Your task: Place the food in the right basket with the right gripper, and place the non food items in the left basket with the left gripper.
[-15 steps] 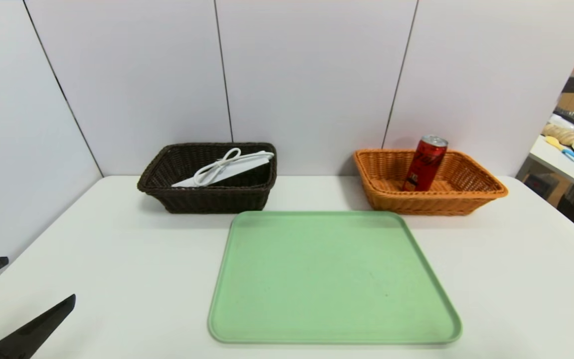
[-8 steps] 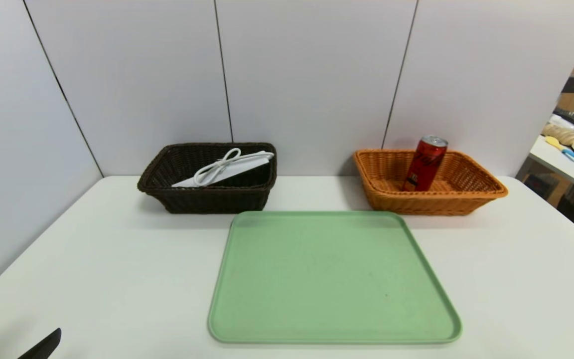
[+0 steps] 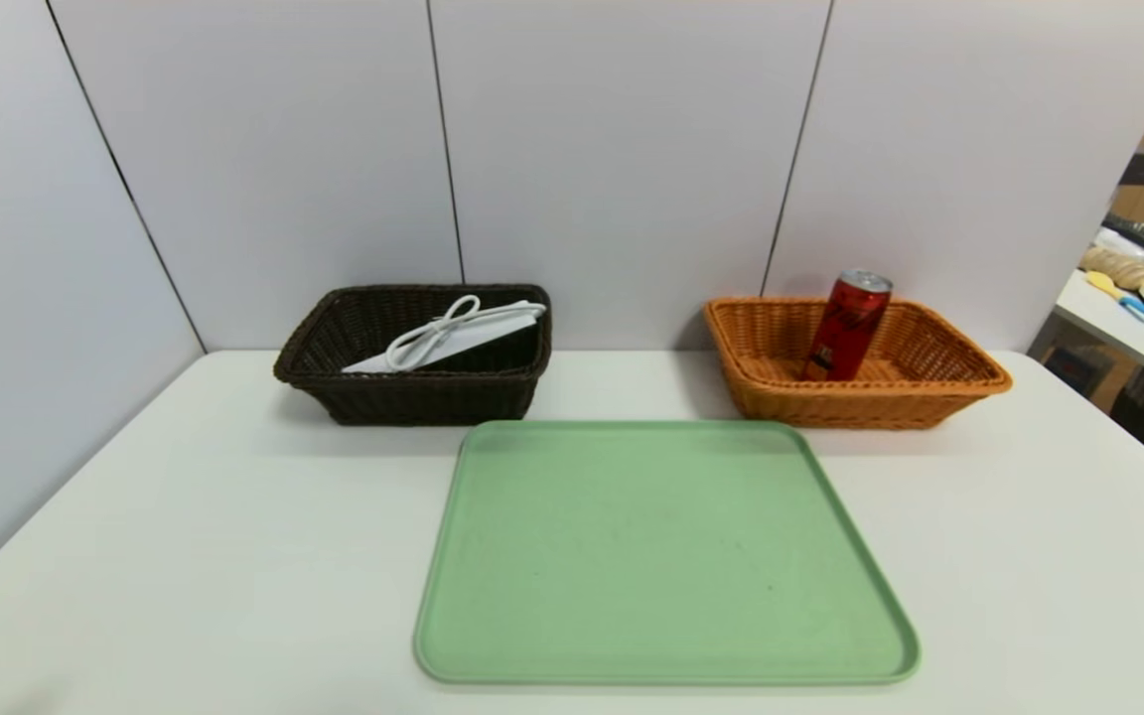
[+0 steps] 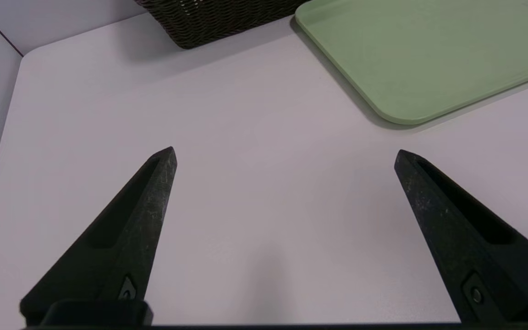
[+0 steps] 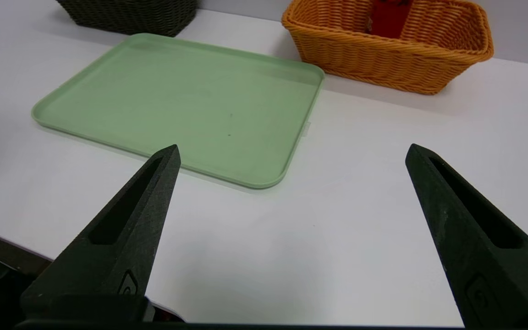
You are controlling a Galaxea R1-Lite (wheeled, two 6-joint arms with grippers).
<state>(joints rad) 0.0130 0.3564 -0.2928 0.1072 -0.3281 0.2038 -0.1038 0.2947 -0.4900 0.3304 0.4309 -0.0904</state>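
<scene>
While both arms hang low at the near edge of the table, the scene reads as follows.

Left gripper: fingers spread wide, nothing between them, only bare table beyond the tips; a single tip shows at the head view's lower left corner.

Right gripper: fingers spread wide, holding nothing, over the table's near edge.

Green tray: flat on the table, ahead of both pairs of fingertips and between them, nothing on it.

Left basket: dark brown, well beyond the left fingertips, past the tray's far left corner.

Power strip: white, lying tilted inside the left basket, one end up on the rim, its bundled cord on top.

Right basket: orange, well beyond the right fingertips, past the tray's far right corner.

Red can: inside the right basket, standing with a slight lean.

Duck toy: cannot tell where it is.
</scene>
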